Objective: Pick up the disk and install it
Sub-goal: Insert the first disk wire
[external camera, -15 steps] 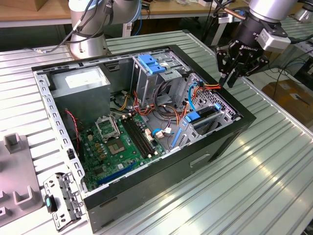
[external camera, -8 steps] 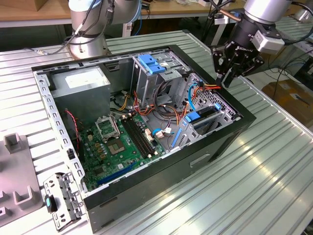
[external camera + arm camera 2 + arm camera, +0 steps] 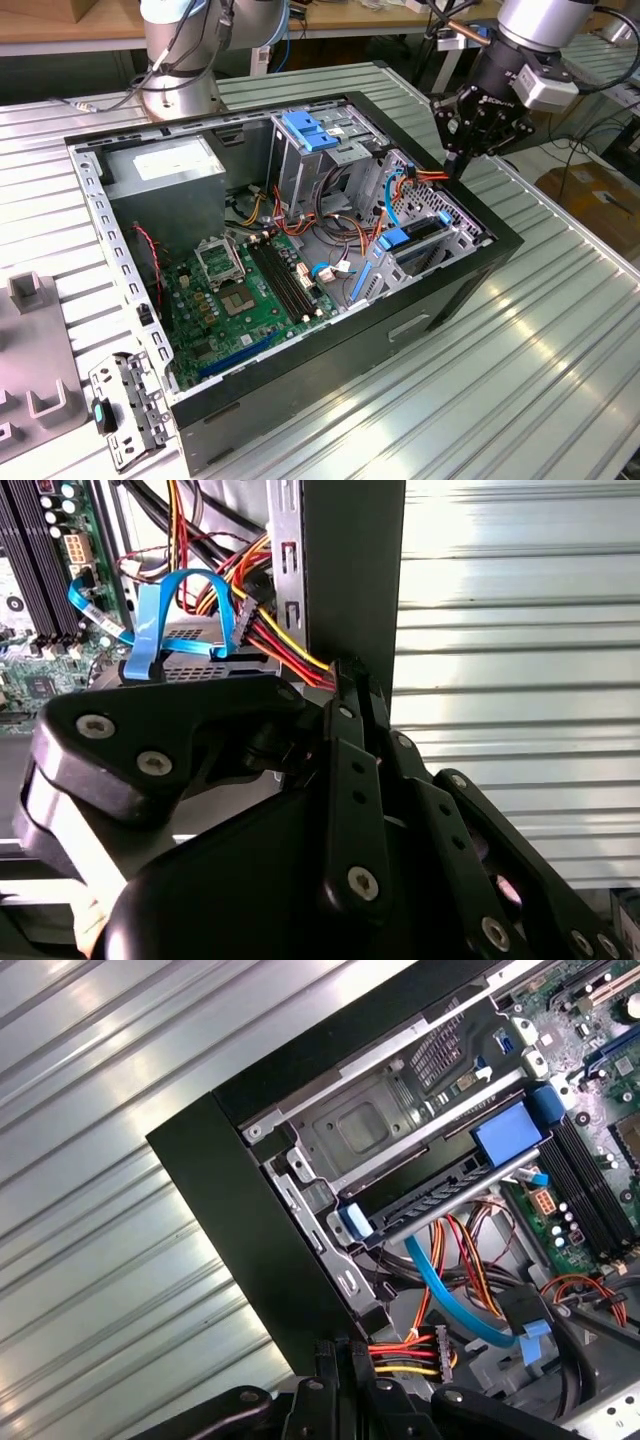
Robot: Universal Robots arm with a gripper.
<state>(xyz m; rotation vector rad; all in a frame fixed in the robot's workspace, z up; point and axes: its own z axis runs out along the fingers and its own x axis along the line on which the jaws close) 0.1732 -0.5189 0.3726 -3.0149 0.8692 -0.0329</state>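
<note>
Watching: I see the open case [image 3: 300,400] flat on the ribbed counter [image 3: 540,350], motherboard [image 3: 250,290] facing up.
Jaws: clenched on the cables. The gripper [image 3: 452,165] hangs at the case wall on the exterior view's right.
Cables: a red, orange and yellow bundle [image 3: 290,650] is held in the gripper's tips in both wrist views.
Disk: seated in the drive cage [image 3: 445,245] inside the case. I can see the disk [image 3: 408,240] by its blue bracket, near the gripper but apart from it.
Blue cable: the ribbon [image 3: 450,1295] passes beside the cage in the first wrist view.
</note>
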